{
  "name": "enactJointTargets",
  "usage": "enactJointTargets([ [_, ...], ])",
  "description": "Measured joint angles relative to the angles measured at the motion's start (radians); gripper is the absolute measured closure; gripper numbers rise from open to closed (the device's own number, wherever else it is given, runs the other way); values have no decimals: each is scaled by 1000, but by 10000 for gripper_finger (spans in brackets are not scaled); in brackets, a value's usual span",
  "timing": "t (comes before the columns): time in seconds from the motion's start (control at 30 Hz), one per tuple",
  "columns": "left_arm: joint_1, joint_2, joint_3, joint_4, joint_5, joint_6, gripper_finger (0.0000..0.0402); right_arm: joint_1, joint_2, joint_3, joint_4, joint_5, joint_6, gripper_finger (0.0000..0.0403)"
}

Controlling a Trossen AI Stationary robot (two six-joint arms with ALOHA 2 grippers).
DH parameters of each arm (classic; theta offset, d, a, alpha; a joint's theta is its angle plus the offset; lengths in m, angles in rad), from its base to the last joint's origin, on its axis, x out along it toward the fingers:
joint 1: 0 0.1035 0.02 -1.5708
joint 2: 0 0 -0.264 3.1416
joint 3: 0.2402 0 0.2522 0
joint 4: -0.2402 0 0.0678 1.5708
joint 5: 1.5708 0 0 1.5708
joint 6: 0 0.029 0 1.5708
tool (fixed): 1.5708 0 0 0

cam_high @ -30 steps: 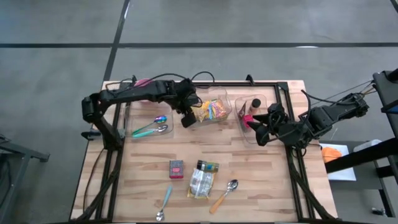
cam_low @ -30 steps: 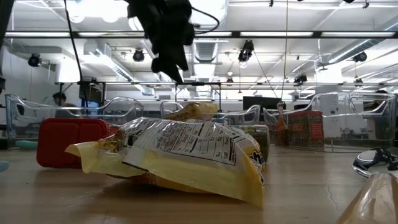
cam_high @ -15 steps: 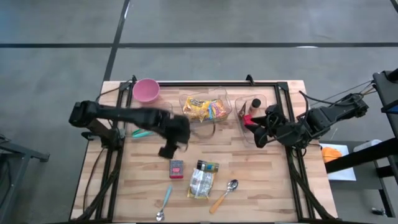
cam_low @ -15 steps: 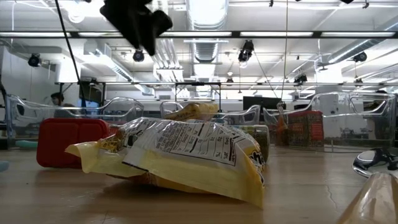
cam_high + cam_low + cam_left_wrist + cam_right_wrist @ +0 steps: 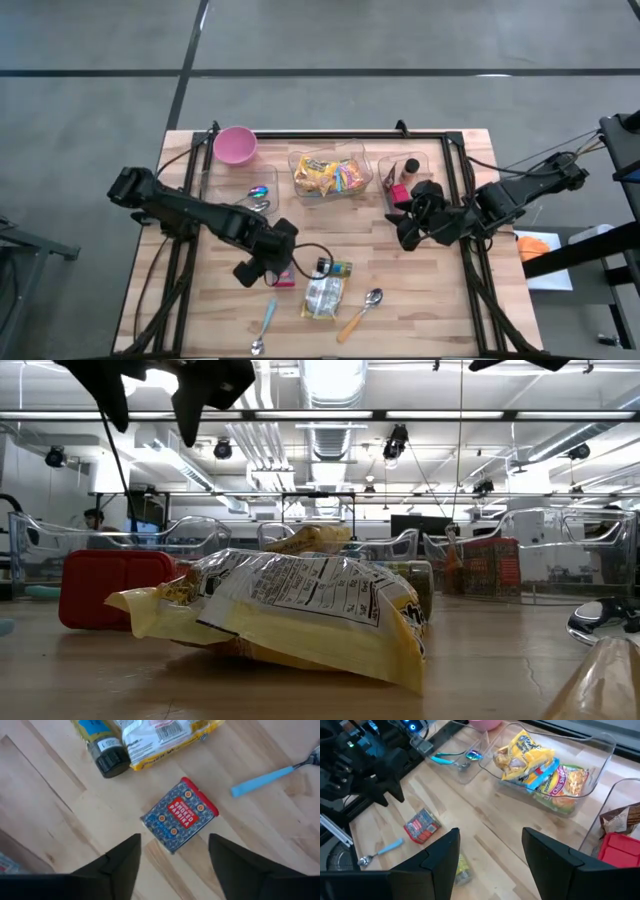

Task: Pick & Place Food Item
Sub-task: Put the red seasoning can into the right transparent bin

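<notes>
**Left gripper poised over paprika tin, nothing held**

The red smoked-paprika tin (image 5: 179,816) lies flat on the wooden table (image 5: 420,290), in the front half, left of centre. Touching or just beside it on the right are a dark-capped spice jar (image 5: 106,754) and a crinkled yellow snack packet (image 5: 322,295), the jar lying on its side. A blue-handled spoon (image 5: 264,325) rests near the front edge, an orange-handled spoon (image 5: 358,315) further right.

The left gripper (image 5: 262,267) hangs above the tin, its fingers (image 5: 120,865) spread apart with the tin visible between them; it grips nothing.

Toward the back stand three clear bins: one with two spoons (image 5: 250,200), one filled with snack packets (image 5: 331,174), one with red and brown items (image 5: 403,182). A pink bowl (image 5: 235,145) sits at the back left.

The right gripper (image 5: 410,228) waits near the rightmost bin, fingers parted and empty.
</notes>
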Motion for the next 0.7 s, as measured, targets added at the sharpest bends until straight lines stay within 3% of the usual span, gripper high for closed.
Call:
enactJointTargets([
  [0.17, -10, 3, -2, 16, -47, 13, 81, 0, 0, 2, 3, 1, -1, 192],
  [0.33, -18, 3, -22, 32, -67, 194, 14, -2, 0, 2, 10, 20, 0, 192],
  [0.57, -39, 4, -89, 127, -72, 308, 16, -2, -1, 2, 25, 27, 23, 192],
  [0.7, -52, 4, -121, 143, -90, 460, 17, -2, -1, 2, 25, 27, 41, 192],
])
